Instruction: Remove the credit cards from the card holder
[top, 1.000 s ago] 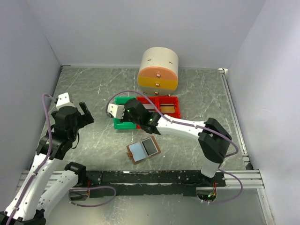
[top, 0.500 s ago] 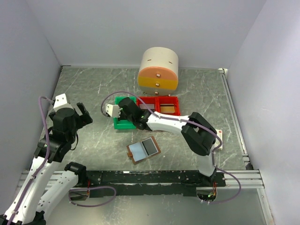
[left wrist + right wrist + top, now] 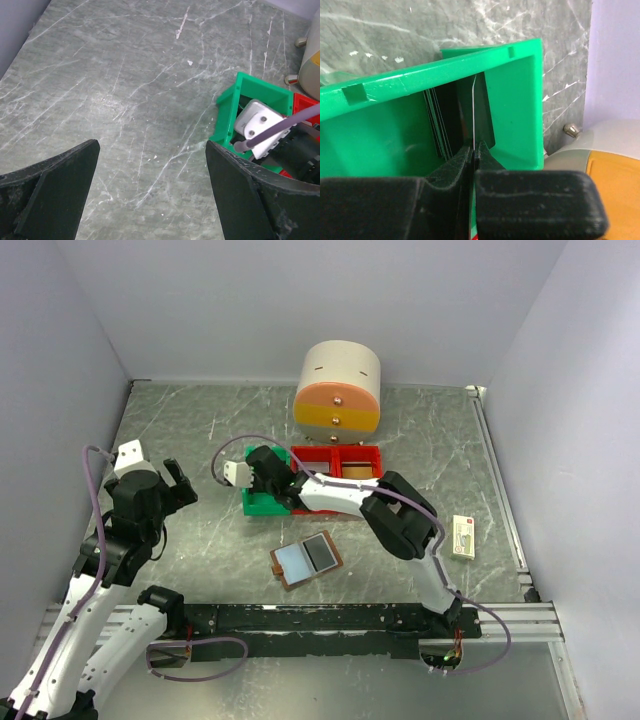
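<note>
Leftmost, the left fingers (image 3: 50, 195) stand spread wide above the desk (image 3: 125, 75), with the green bin (image 3: 385, 95) just to their right. Inside that bin, dark credit cards (image 3: 437, 125) lean on edge, and the right fingers (image 3: 530, 200) are pressed together on one card (image 3: 482, 115) among them. Below those fingers, toward the arm bases, the card holder (image 3: 306, 560) lies open, one panel pale blue, the other dark. Red bins (image 3: 345, 452) and a cream box (image 3: 463, 537) lie further right.

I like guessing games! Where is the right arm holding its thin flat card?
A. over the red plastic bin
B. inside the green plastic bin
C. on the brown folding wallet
B: in the right wrist view the shut right jaws pinch the thin flat card edge-on inside the green plastic bin.
</note>
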`<action>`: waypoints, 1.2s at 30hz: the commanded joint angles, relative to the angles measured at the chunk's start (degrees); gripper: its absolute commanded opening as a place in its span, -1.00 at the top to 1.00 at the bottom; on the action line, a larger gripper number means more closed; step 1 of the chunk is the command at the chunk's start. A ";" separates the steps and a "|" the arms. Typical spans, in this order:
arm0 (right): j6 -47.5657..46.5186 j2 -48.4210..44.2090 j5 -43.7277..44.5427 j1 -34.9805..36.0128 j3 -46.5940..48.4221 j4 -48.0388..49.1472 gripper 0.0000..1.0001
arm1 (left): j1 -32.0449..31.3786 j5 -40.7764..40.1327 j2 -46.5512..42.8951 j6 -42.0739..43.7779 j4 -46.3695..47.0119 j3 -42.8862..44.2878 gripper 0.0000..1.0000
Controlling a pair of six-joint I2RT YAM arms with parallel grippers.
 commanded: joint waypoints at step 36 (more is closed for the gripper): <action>-2.56 1.44 -1.34 -1.87 2.24 -2.69 -0.08 | 0.41 2.27 1.36 1.61 0.69 0.21 -0.99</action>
